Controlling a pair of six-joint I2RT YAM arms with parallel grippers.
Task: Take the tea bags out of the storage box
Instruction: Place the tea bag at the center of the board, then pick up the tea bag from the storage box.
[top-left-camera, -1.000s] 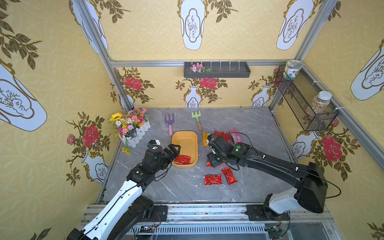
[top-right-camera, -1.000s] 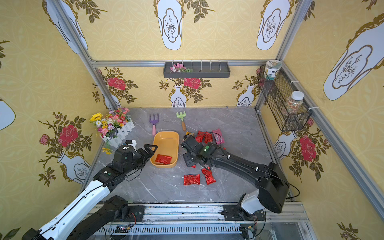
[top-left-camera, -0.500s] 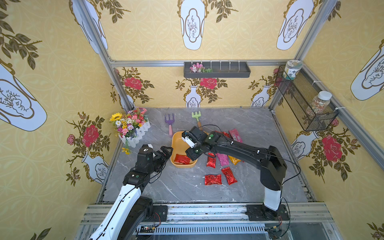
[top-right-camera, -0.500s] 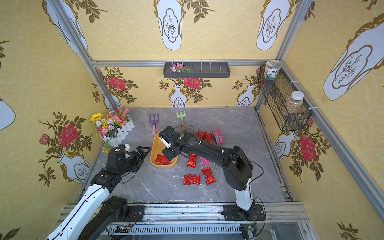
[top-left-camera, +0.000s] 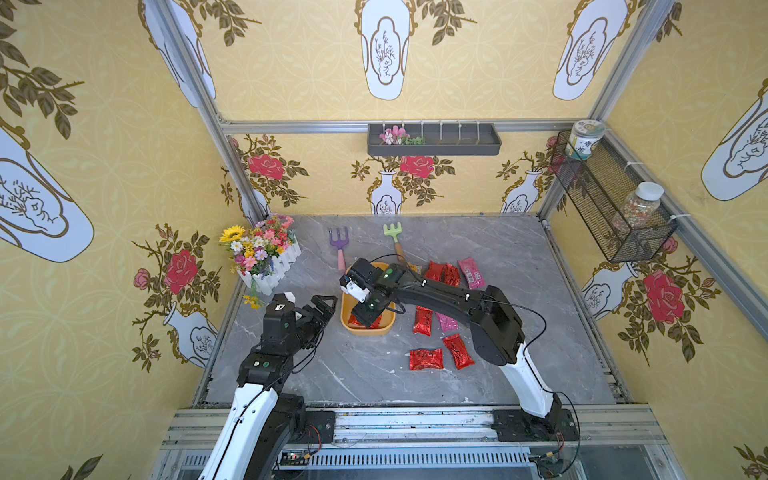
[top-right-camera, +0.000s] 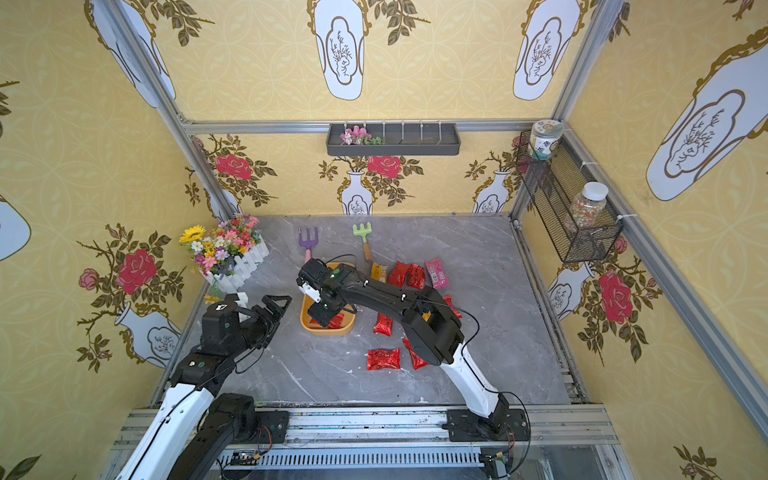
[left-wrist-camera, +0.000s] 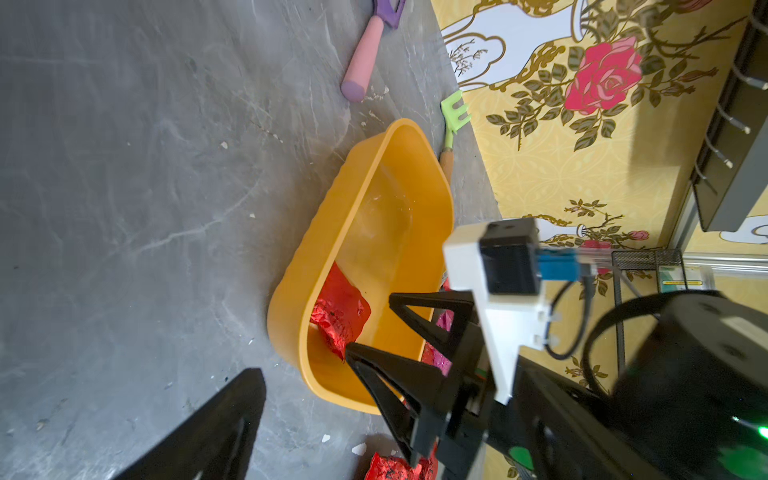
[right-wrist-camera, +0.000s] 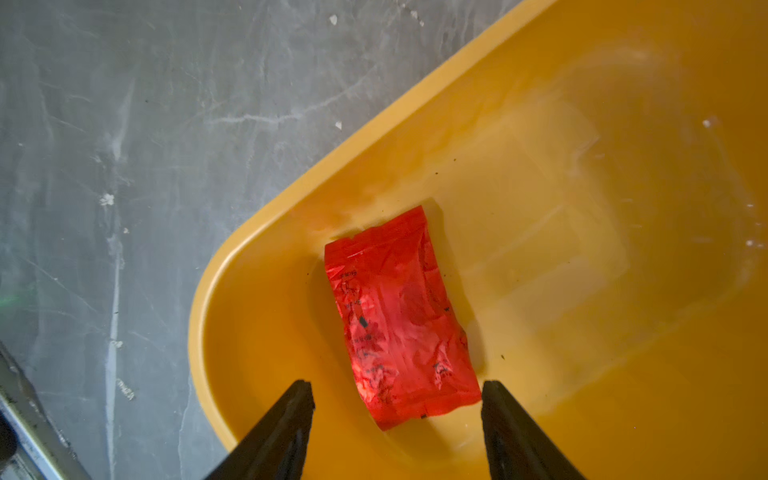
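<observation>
The orange storage box (top-left-camera: 347, 323) (top-right-camera: 306, 325) lies mid-table. One crinkly red tea bag (right-wrist-camera: 395, 307) (left-wrist-camera: 338, 316) rests flat in its near end. My right gripper (right-wrist-camera: 397, 384) (top-left-camera: 363, 313) is down inside the box and open, one finger on each side of that bag's end, gripping nothing. Several more tea bags lie on the table right of the box: red ones (top-left-camera: 426, 359) (top-left-camera: 424, 320), two pink ones (top-left-camera: 471, 272) and an orange one (top-right-camera: 378, 272). My left gripper (top-left-camera: 326, 303) (top-right-camera: 278, 303) hangs wide open and empty just left of the box.
A white picket-fence flower box (top-left-camera: 266, 257) stands at the left edge. A purple fork (top-left-camera: 338, 245) and a green rake (top-left-camera: 395, 237) lie behind the box. A grey shelf (top-left-camera: 434, 139) hangs on the back wall, a wire basket (top-left-camera: 611, 203) with jars on the right wall.
My right arm swung left from the loose tea bags to over the box, and its gripper dropped inside and opened wider. My left gripper backed slightly off the box's corner.
</observation>
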